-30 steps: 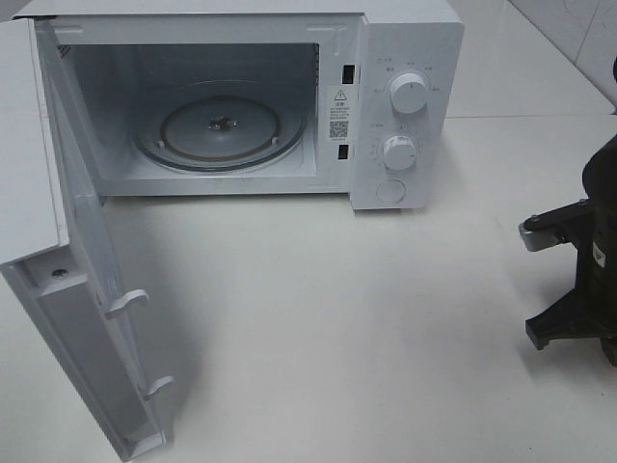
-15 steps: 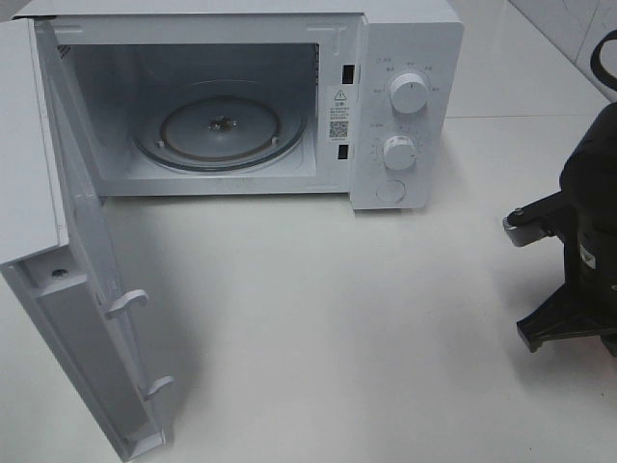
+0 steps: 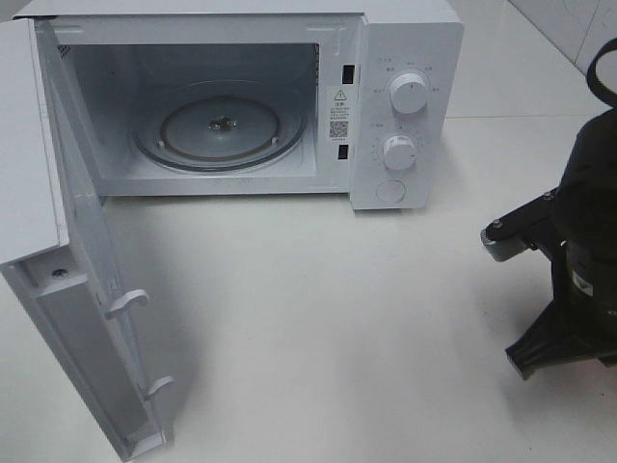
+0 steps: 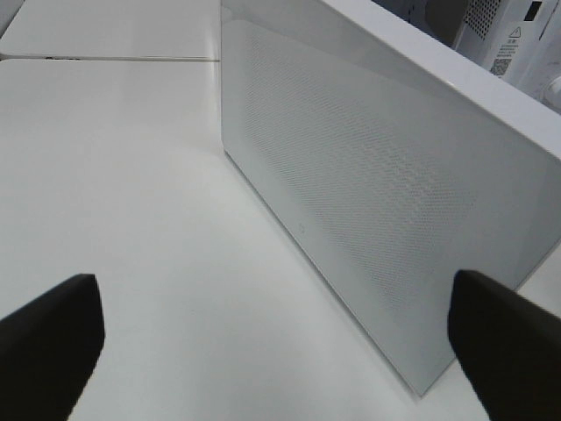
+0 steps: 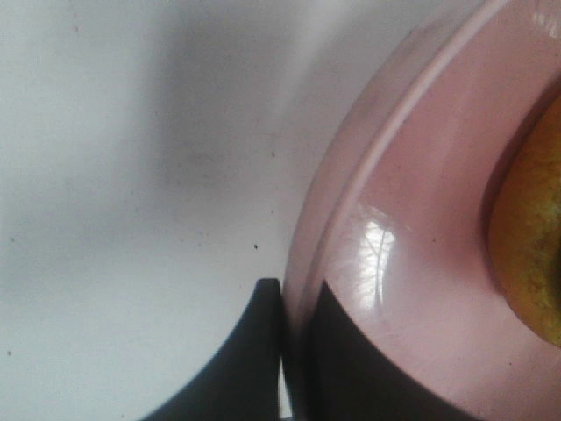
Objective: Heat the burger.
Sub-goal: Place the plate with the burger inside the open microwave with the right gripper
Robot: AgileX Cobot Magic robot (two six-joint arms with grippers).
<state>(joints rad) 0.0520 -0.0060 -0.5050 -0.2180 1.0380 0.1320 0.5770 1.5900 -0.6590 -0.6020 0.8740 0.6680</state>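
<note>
Open microwave [image 3: 405, 29] at eleven o'clock. At four o'clock, right fingers [image 5: 250, 360] pinch the rim of the pink plate [image 5: 412, 263] holding the burger [image 5: 530, 237]; left fingers [image 4: 53, 342] spread wide, empty.

White table [image 3: 337, 309] carrying a microwave [image 3: 424, 43].
The white microwave stands toward the table's far edge, its door [image 3: 87, 318] swung wide open to the left, above the tabletop.
</note>
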